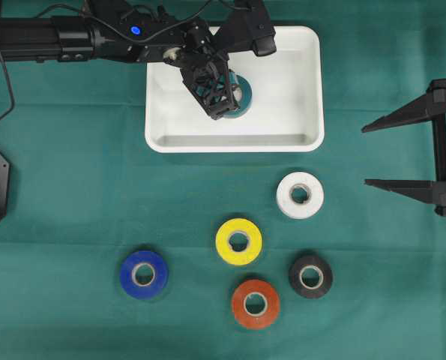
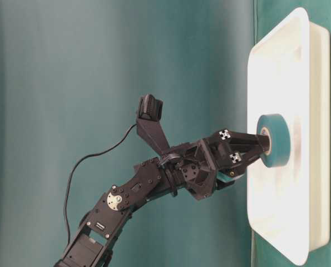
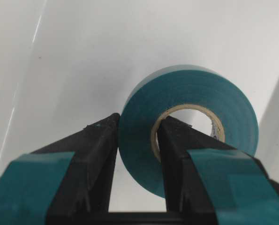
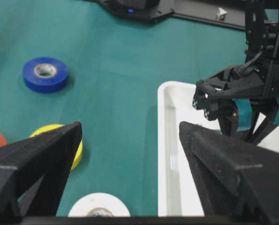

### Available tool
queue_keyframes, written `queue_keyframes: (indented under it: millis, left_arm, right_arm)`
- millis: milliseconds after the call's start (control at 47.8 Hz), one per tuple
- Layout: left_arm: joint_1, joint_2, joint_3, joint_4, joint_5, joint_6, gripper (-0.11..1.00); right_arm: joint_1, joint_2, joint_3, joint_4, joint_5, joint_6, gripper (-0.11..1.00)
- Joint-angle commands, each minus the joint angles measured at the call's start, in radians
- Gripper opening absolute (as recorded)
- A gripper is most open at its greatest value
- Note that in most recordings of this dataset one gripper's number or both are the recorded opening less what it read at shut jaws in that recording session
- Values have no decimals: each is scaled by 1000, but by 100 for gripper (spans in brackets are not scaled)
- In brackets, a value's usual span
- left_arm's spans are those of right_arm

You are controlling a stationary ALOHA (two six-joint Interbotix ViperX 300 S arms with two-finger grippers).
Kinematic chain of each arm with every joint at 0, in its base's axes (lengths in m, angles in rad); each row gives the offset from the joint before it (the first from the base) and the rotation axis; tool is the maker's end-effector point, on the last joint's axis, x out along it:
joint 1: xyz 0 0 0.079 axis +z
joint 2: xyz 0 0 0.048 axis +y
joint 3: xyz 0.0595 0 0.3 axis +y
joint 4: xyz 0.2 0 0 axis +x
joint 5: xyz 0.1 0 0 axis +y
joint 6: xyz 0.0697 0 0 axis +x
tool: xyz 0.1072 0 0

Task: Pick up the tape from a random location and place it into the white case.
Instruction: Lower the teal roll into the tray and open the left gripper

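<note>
Teal tape roll down inside white case, roughly mid-tray, flat on the floor of it per table-level view. Left claw reaching into case from upper left, angled down onto the roll: in left wrist cam one finger outside the roll's wall, other finger poked into the cardboard core, so wall of roll sits between the two. Outer finger right at the tape's edge, contact or hairline gap not clear; whether claw is pinching or just let go, can't tell. Teal padding on both finger backs. Right claw parked at right edge of worktop, well apart from case, fingers spread wide, nothing between them. Green cloth over worktop. Five other rolls lying flat below the case, none touching: white roll nearest case's lower right corner, yellow roll centre, blue roll to the left, orange roll lowest, black roll to the right of orange.
</note>
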Motion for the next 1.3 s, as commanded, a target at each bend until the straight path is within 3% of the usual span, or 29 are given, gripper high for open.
queue_keyframes:
  millis: [0,167,272,585,1045,1275]
  left_arm:
    - [3,-21,-11,2,-6,0,34]
    - [3,-25,-6,2,-5,8,82]
    - [3,-25,-5,2,-5,8,99]
    - [0,-37,-5,2,9,6,98]
    - [-21,-236,-9,2,114,8,97]
    - [-21,-265,18,2,118,6,97]
  right_arm:
    - [-2,5,-25,-2,-3,-2,90]
    - [-2,5,-25,-2,-3,-2,90]
    - [-2,5,-25,-2,-3,-2,90]
    - [-2,5,-25,-2,-3,-2,90]
    - [-2,2,-28,-2,-3,-2,90]
    - [-2,2,-28,-2,2,-2,90]
